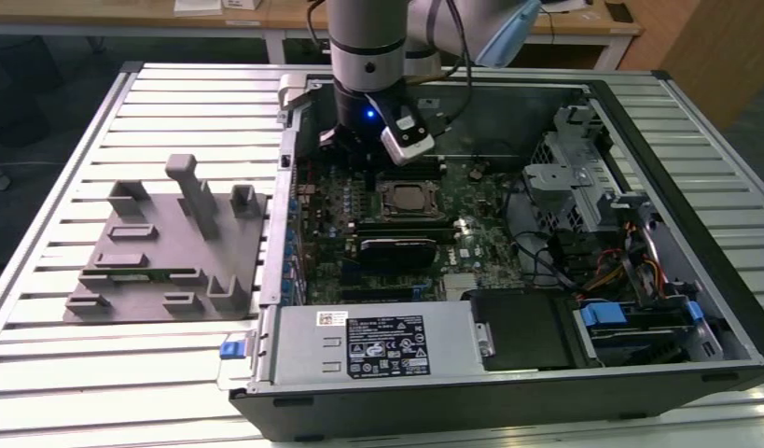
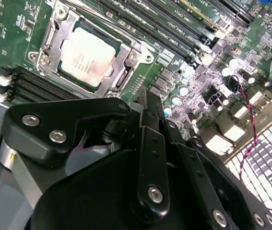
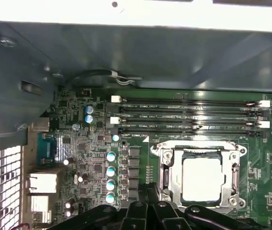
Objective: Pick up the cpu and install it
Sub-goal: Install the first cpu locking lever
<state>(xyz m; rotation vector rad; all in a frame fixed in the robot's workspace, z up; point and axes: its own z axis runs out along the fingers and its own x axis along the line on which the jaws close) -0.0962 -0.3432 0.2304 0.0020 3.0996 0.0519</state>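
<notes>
The claw [image 3: 150, 192] is seen drawn shut and empty in the first wrist view, with nothing gripped and no contact that can be made out. Just beyond it the cpu [image 3: 201, 178] is already laid flat inside its socket frame [image 3: 163, 175]; in the exterior view it lies at about five o'clock from the claw. The seating step is judged done. Whatever follows calls for clearance from the frame and the memory slots [image 3: 188, 120] beyond, so the chip is not disturbed.

Count: 1 cpu [image 3: 201, 178], about 8 memory slots [image 3: 188, 102], 1 computer case [image 1: 544, 392], 1 power supply [image 1: 382, 345], 1 grey fixture [image 1: 158, 247] on the exterior view's left.
</notes>
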